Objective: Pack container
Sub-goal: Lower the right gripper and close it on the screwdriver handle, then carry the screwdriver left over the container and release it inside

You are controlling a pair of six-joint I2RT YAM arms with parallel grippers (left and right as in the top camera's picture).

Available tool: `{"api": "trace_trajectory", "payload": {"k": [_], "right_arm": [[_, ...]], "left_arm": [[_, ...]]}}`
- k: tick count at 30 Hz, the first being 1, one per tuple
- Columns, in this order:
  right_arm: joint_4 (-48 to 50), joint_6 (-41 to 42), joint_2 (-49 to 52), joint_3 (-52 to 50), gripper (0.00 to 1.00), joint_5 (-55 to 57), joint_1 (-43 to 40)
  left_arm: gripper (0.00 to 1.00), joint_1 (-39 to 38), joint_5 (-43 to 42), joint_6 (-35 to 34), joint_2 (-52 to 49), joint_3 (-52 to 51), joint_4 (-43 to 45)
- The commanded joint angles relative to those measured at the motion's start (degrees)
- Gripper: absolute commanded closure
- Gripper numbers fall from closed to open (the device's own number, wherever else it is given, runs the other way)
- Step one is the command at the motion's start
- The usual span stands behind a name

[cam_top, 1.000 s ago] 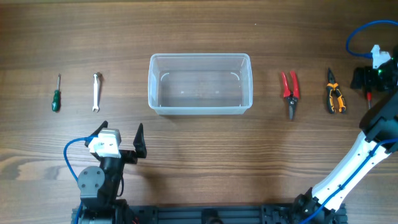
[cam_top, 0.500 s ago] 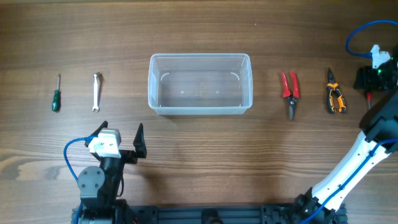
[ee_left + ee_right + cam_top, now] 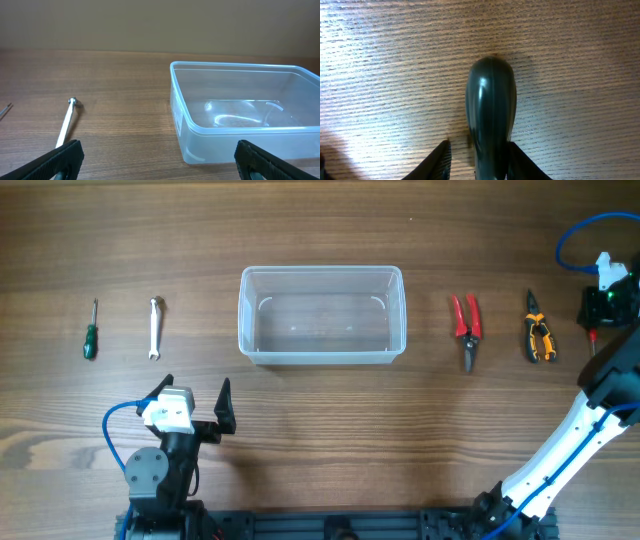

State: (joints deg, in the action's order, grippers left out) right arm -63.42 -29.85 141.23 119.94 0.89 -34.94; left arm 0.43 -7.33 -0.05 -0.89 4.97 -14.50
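Container [image 3: 321, 272] sits empty at centre, tools [image 3: 465, 320] ranged either side for packing | right gripper [image 3: 480, 145] straddles a dark handle [image 3: 490, 100] at far right, clamp cannot be told | left gripper [image 3: 193, 390] parked, jaws wide apart

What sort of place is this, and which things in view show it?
Probably a robot test bench or lab: the left arm and right arm stand at a wooden table, and the wrench and red pliers lie in a row beside the clear container.
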Motion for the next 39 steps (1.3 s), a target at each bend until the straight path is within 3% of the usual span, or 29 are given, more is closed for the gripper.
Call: {"api": "trace_trajectory", "payload": {"k": [1, 10, 17, 26, 39], "right_arm": [[-0.22, 0.07, 0.44, 0.85, 0.72, -0.70, 0.04], [-0.20, 0.22, 0.44, 0.85, 0.85, -0.68, 0.04], [0.00, 1.38, 0.42, 0.87, 0.86, -0.68, 0.04], [-0.72, 3.06, -0.85, 4.24, 0.95, -0.72, 0.87], [-5.27, 6.12, -13.66, 16.96, 0.96, -9.79, 11.96]], "left_arm": [[0.00, -0.33, -0.52, 0.94, 0.33, -0.52, 0.33], [0.00, -0.33, -0.52, 0.94, 0.33, -0.52, 0.33], [0.00, -0.33, -0.52, 0.94, 0.33, -0.52, 0.33], [0.00, -0.33, -0.52, 0.94, 0.33, -0.52, 0.33], [0.00, -0.33, -0.52, 0.94, 0.33, -0.52, 0.33]]}}
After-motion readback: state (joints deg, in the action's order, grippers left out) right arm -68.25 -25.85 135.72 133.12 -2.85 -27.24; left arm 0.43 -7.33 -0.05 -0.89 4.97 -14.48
